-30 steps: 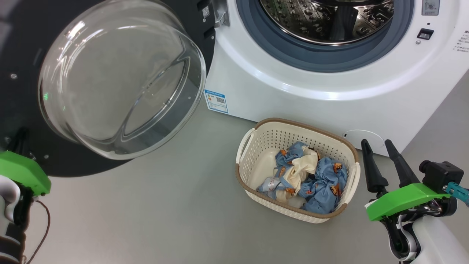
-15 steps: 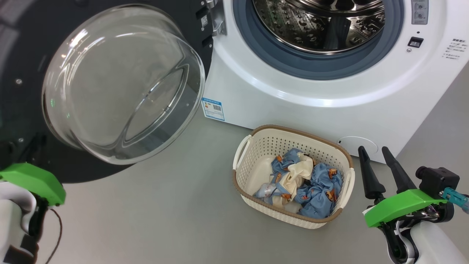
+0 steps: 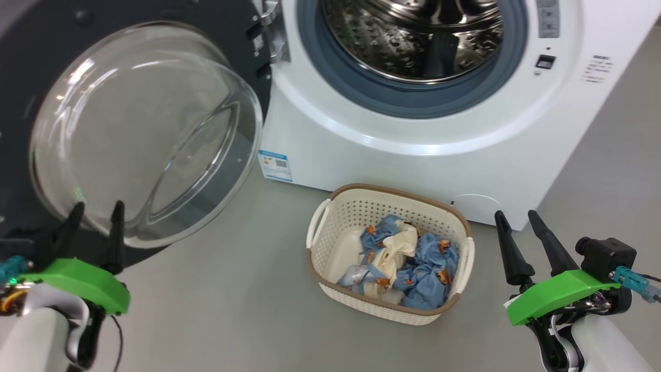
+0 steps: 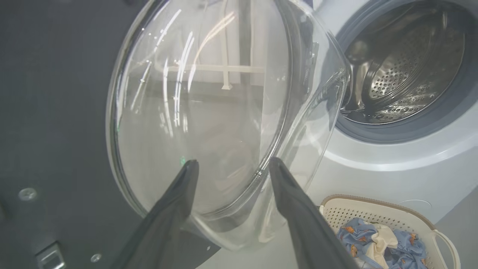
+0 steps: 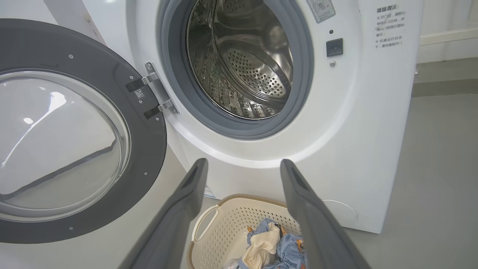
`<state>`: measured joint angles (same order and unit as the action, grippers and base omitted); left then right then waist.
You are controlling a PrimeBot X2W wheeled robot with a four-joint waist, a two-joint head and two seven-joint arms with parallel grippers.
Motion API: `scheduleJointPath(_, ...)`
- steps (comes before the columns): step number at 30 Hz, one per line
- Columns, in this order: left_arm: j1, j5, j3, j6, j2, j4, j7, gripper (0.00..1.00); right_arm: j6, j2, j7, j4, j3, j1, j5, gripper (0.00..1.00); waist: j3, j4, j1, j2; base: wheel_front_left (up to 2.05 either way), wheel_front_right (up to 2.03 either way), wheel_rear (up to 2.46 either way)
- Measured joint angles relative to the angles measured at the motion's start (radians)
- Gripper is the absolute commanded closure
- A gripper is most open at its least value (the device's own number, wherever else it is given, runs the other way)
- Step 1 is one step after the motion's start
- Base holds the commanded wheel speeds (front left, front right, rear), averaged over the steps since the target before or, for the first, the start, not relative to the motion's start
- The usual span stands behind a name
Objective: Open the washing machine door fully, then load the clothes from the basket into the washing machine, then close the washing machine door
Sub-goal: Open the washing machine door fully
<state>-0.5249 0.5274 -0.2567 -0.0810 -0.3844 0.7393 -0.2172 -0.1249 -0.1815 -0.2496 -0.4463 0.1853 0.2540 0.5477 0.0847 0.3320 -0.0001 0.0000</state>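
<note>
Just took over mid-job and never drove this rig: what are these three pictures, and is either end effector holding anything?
It is a wheeled robot with two arms. The wide picture comes from its head, looking down: the washing machine, its door swung open, and on the floor the basket with the clothes. The other two come from wrist cameras, looking along each arm's dark fingers. The left end effector, near the door, and the right end effector, beside the basket, are both open and empty.

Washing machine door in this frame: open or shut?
Open. The washing machine door hangs swung out on its hinge left of the washing machine, leaving the steel drum and grey seal exposed.
</note>
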Motion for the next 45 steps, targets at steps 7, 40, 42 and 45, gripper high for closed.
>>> scheduleJointPath(7,0.108,0.008,-0.002,0.056,0.012,-0.180,0.015,0.00,0.000,-0.004,0.000,0.015,0.015,-0.003,0.000,0.00,-0.015,-0.058,0.0000,0.0000,0.00,0.00,0.00)
scheduleJointPath(40,0.390,0.043,0.010,0.204,0.057,-0.528,-0.013,0.00,0.000,-0.023,0.000,0.032,0.059,-0.016,-0.014,0.00,-0.060,-0.362,0.0000,0.0000,0.00,0.00,0.00)
scheduleJointPath(42,0.390,0.041,0.009,0.205,0.057,-0.528,-0.013,0.00,0.000,-0.026,0.000,0.032,0.059,-0.016,-0.019,0.00,-0.060,-0.372,0.0001,0.0000,0.00,0.00,0.00)
scheduleJointPath(45,0.390,0.041,0.009,0.204,0.062,-0.528,-0.013,0.00,0.000,-0.029,0.000,0.033,0.057,-0.016,-0.021,0.00,-0.059,-0.384,0.0001,0.0000,0.00,0.00,0.00)
